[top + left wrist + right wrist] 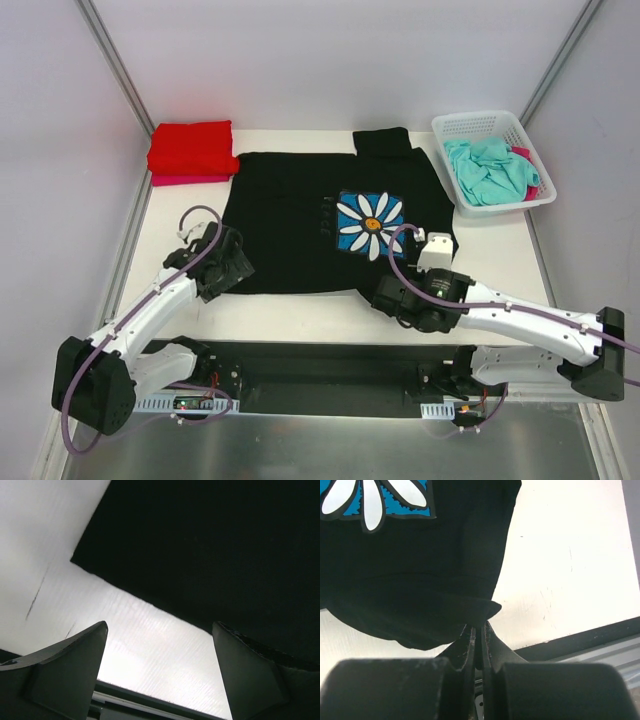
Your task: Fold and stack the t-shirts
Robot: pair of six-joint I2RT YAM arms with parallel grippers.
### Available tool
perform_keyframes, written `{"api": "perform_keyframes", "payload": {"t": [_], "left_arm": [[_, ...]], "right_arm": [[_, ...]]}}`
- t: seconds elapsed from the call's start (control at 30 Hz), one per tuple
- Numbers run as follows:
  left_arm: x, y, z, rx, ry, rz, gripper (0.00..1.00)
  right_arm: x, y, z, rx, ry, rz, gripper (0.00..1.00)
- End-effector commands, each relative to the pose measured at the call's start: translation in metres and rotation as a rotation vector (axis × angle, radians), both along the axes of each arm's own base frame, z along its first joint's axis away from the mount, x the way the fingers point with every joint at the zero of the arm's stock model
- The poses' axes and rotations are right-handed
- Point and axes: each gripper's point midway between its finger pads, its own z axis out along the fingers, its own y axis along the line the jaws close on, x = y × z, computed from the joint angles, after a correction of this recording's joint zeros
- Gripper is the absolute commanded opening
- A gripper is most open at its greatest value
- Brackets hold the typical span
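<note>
The black t-shirt (pixel 290 220) with a white daisy (pixel 370 222) on a blue square lies spread flat on the white table. My left gripper (pixel 228 265) is open and empty, just off the shirt's near left corner (pixel 210 545), with its fingertips (pixel 159 626) over bare table. My right gripper (pixel 385 292) is shut on the shirt's near right hem, which is pinched between the fingers (pixel 479 626) and bunches up above them (pixel 420 570). A folded red t-shirt (pixel 192 148) lies on a pink one (pixel 185 180) at the far left.
A white mesh basket (pixel 478 122) at the far right holds a crumpled teal t-shirt (pixel 490 170) and a pink one (pixel 528 165). The black base rail (pixel 320 365) runs along the near edge. Grey walls stand on both sides.
</note>
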Motion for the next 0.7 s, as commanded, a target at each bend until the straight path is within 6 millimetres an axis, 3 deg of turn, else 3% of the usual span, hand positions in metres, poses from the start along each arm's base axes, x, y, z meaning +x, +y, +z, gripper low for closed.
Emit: {"api": "perform_keyframes", "payload": {"t": [0.0,0.17,0.4,0.67], "left_arm": [[0.020,0.012,0.003,0.002,-0.046,0.042,0.85],[0.033,0.021,0.001,0.002,-0.037,0.048,0.84],[0.032,0.032,-0.015,-0.025,-0.012,0.081,0.82],[0.023,0.017,-0.028,-0.115,0.028,0.089,0.81]], "right_arm": [[-0.009,-0.039,0.008,-0.163,0.051,0.038,0.01],[-0.007,-0.041,0.001,-0.161,0.071,0.040,0.01],[-0.004,-0.044,-0.005,-0.137,0.093,0.038,0.01],[0.000,-0.041,-0.004,-0.132,0.105,0.041,0.01]]}}
